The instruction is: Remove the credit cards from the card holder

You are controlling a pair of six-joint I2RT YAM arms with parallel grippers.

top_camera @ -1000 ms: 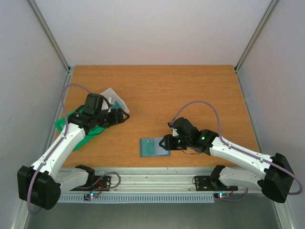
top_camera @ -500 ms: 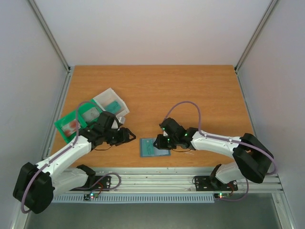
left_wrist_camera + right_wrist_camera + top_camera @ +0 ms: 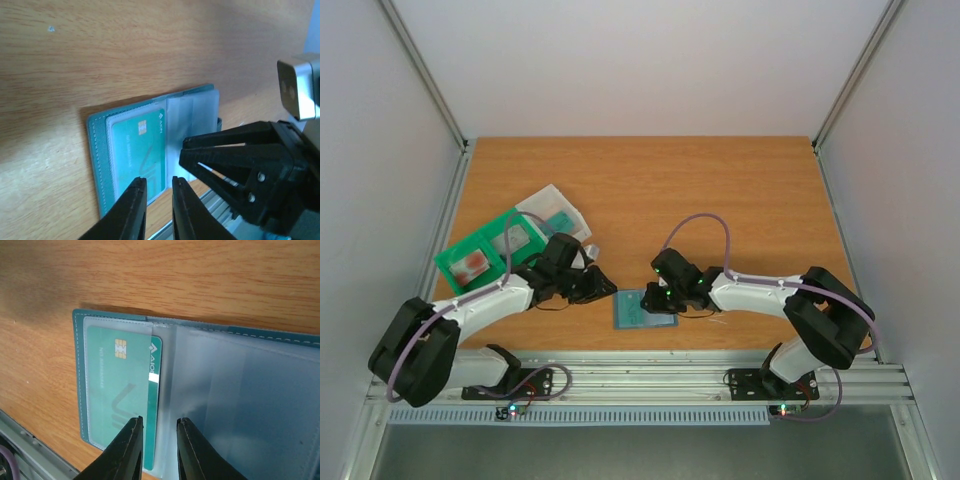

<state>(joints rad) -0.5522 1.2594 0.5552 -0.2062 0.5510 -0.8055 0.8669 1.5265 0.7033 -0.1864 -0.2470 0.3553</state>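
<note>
Your grippers meet over the open card holder [image 3: 638, 311], low centre of the top view.
Left gripper [image 3: 607, 288] fingers narrow, empty; teal credit card [image 3: 122, 400] sleeved in the holder's left leaf; right gripper [image 3: 657, 298] fingers narrow, empty.

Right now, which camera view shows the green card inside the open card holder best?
The right wrist view: the green card is large, its gold chip and clear sleeve plain. The left wrist view shows it smaller, partly behind the left gripper. The top view shows only the small card holder, no card detail.
</note>
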